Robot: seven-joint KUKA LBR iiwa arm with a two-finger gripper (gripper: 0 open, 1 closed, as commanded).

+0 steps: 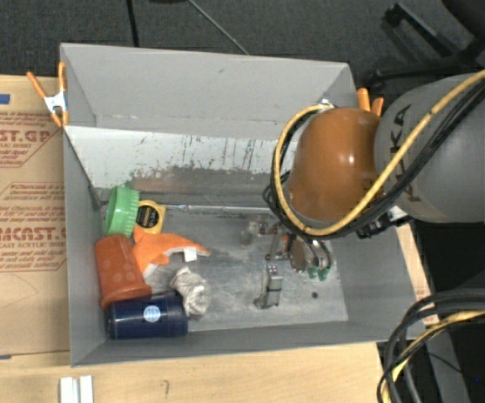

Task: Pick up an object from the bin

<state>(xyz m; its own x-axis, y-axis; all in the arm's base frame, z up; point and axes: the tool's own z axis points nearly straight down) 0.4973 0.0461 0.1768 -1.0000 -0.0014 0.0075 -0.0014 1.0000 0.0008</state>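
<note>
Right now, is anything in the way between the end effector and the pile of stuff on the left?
Nothing I can see. The end effector is over the bare bin floor, and only bare floor lies between it and the pile. Nearest are a grey rag and an orange cloth.

Soft, fairly bright light falling from above, the bin's (217, 99) far wall glowing pale grey, the orange wrist cover (335, 170) catching a dull sheen, the arm (444, 149) throwing a faint shadow over the right of the bin floor, the dark ground beyond the far rim staying dim.
</note>
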